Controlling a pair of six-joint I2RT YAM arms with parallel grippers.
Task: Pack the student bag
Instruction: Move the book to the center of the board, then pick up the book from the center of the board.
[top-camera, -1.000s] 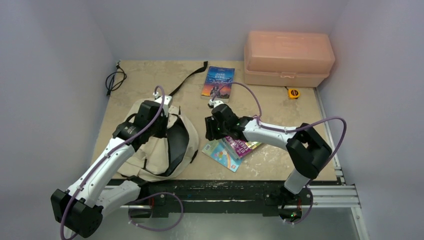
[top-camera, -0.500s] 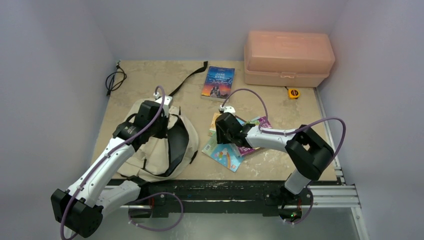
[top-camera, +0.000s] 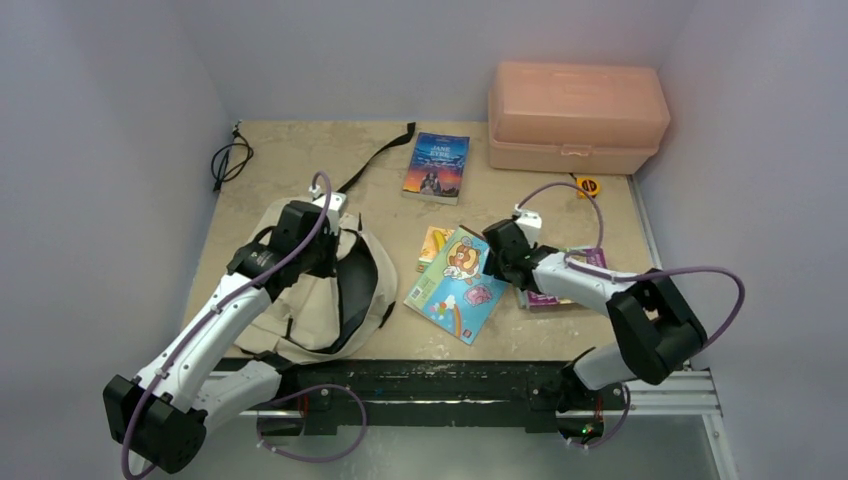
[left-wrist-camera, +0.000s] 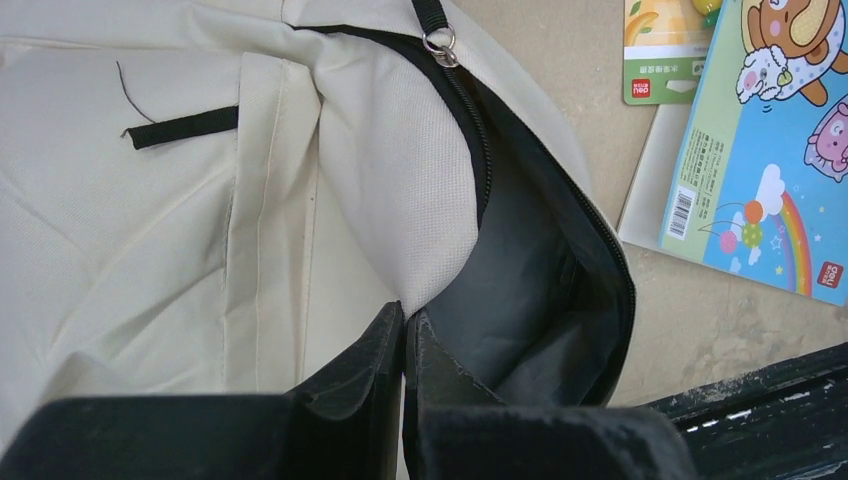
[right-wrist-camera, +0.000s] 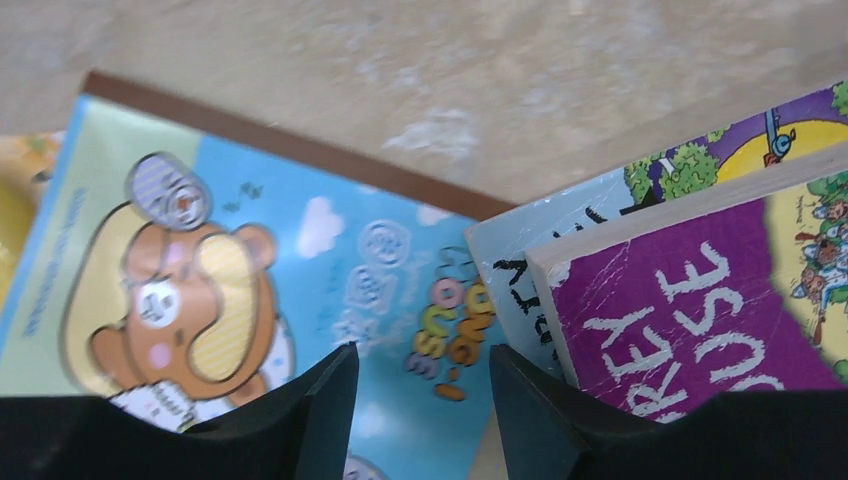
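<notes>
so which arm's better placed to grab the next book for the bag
Right. The right gripper is open just above the purple book and blue book, holding nothing. The left gripper is shut on the bag at its rim, probably holding its mouth open.

On my tan table (top-camera: 300, 160) I see the student bag (top-camera: 305, 315) near left, a cartoon notebook (top-camera: 455, 285) just beside it, a blue novel (top-camera: 437, 165) and pink box (top-camera: 575, 115) (lid shut) farther back, and a yellow tape measure (top-camera: 588, 186).
</notes>
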